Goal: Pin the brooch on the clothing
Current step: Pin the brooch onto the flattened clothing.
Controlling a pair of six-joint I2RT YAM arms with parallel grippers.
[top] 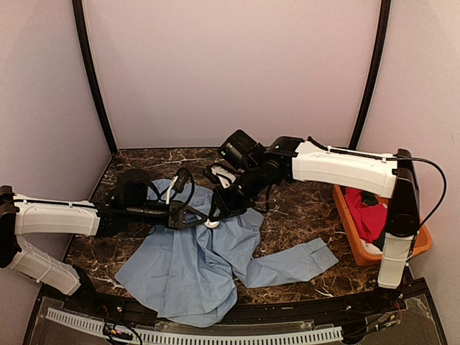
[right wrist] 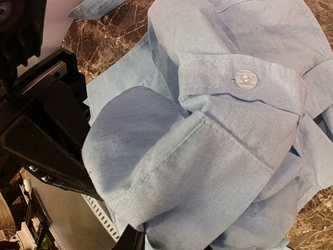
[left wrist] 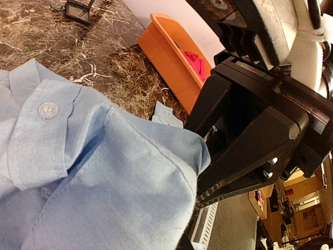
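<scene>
Shirt (top: 194,266), light blue, is spread crumpled on marble table (top: 302,208). Its upper fold is pinched in closed left gripper (top: 194,216); right gripper (top: 218,210) is met there, its grip cannot be told.

The top camera sits high at the near side and looks forward and down. It is far enough off to take in the whole dark brown marbled tabletop (top: 302,208), the crumpled light blue thin-cloth shirt (top: 194,266) and the orange plastic bin (top: 348,226) at the right edge. The left wrist camera is close against the shirt (left wrist: 104,182) and faces across the tabletop (left wrist: 52,41) to that same bin (left wrist: 166,52). The right wrist camera looks steeply down on the shirt (right wrist: 208,156) from very near (cloth fills most of its view). The left wrist view shows a round white button (left wrist: 48,110), and the right wrist view has a button (right wrist: 245,79) too. Whether they are one and the same I cannot tell.
</scene>
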